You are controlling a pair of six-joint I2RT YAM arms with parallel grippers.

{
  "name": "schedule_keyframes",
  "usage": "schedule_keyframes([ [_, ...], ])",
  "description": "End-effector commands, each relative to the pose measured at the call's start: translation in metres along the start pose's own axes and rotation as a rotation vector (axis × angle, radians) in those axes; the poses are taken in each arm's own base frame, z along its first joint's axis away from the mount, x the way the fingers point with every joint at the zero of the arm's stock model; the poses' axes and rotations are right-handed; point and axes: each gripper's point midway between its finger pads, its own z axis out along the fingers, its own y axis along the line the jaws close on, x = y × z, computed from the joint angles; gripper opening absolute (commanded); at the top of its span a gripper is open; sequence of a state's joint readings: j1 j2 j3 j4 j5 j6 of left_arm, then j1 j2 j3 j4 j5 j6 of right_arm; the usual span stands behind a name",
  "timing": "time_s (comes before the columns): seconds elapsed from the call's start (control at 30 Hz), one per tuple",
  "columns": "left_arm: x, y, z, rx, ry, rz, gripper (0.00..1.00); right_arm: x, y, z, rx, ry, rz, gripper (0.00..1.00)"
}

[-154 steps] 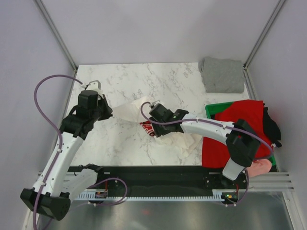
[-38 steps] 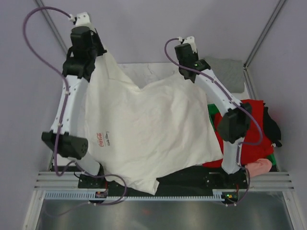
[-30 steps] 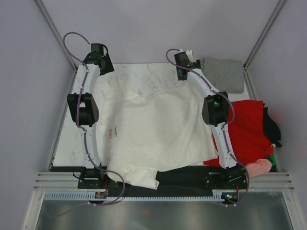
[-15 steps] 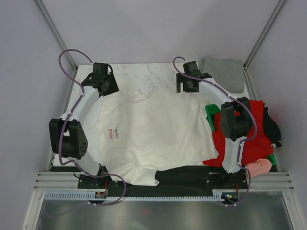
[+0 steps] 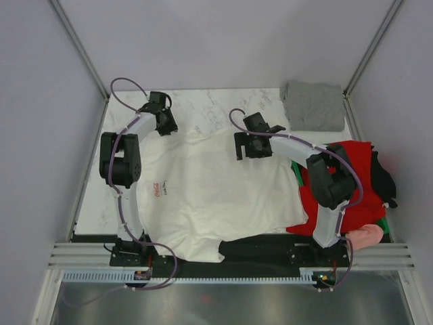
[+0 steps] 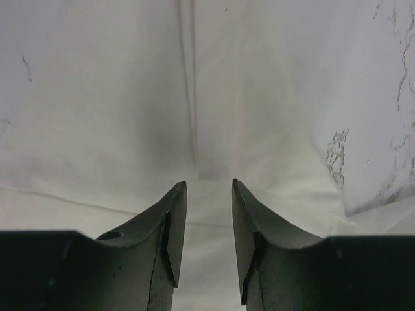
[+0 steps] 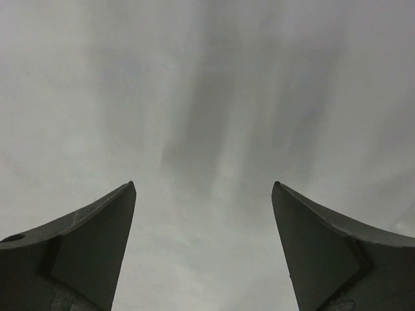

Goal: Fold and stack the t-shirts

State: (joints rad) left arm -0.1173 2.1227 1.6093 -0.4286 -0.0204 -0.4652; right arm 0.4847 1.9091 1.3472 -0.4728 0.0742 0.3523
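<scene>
The large white t-shirt (image 5: 216, 193) lies spread flat on the marble table, with a small red logo (image 5: 159, 189) on its left side. My left gripper (image 5: 166, 126) is open at the shirt's far left corner; in the left wrist view its fingers (image 6: 207, 184) stand apart over white cloth (image 6: 194, 97), holding nothing. My right gripper (image 5: 243, 146) is open over the shirt's far right part; in the right wrist view (image 7: 204, 184) it spreads wide above plain white cloth (image 7: 207, 84). A grey folded square (image 5: 312, 105) lies at the far right corner.
A red shirt (image 5: 346, 183), a black shirt (image 5: 383, 177) and a pink one (image 5: 367, 237) are heaped at the right over the green crate (image 5: 296, 170). Bare marble (image 5: 210, 108) shows beyond the white shirt. The shirt's near hem hangs over the black front rail (image 5: 270, 247).
Both arms lifted the white shirt high, swung it out and laid it flat. Both grippers let go. The right gripper has moved nearer, over the shirt.
</scene>
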Motion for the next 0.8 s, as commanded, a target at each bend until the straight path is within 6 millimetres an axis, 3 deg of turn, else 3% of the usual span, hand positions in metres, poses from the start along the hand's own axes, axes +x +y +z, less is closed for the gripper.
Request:
schedule_keyframes([
  [0.0, -0.033, -0.020, 0.006, 0.060, -0.083, -0.046, 0.41, -0.019, 0.013, -0.017, -0.055, -0.093, 0.020, 0.93],
  [0.53, -0.019, -0.016, 0.027, 0.044, -0.049, -0.072, 0.26, -0.005, 0.003, -0.014, -0.016, -0.076, -0.005, 0.93],
  [0.7, -0.023, -0.024, 0.024, 0.081, -0.049, -0.069, 0.03, 0.000, 0.001, -0.011, -0.009, -0.065, -0.011, 0.92],
  [0.77, -0.025, -0.025, 0.020, 0.082, -0.059, -0.066, 0.02, 0.000, 0.000, -0.011, -0.008, -0.067, -0.010, 0.91],
])
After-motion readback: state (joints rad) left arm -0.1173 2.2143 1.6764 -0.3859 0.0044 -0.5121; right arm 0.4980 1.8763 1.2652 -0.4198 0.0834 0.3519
